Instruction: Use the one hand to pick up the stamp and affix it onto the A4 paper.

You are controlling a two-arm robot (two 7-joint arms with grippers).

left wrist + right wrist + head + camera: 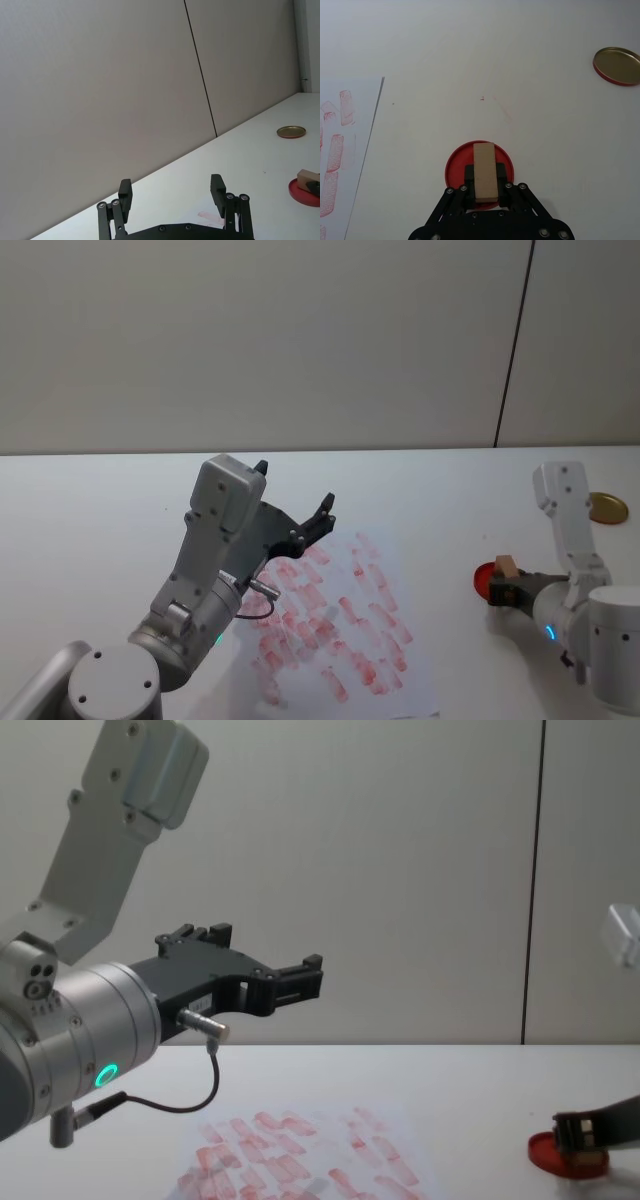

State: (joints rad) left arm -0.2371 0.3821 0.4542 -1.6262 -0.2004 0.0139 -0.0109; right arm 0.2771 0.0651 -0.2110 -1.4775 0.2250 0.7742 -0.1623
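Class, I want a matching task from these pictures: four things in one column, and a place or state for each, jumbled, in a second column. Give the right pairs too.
Things
1. stamp
2. A4 paper
3. gold lid
4. left gripper

Place or state
a. open, raised above the table
b. clamped in the right gripper, over the red ink pad
c. flat on the table, covered in red prints
d. lying by itself towards the table's right side

Pairs: 1-b, 2-c, 3-d, 4-a
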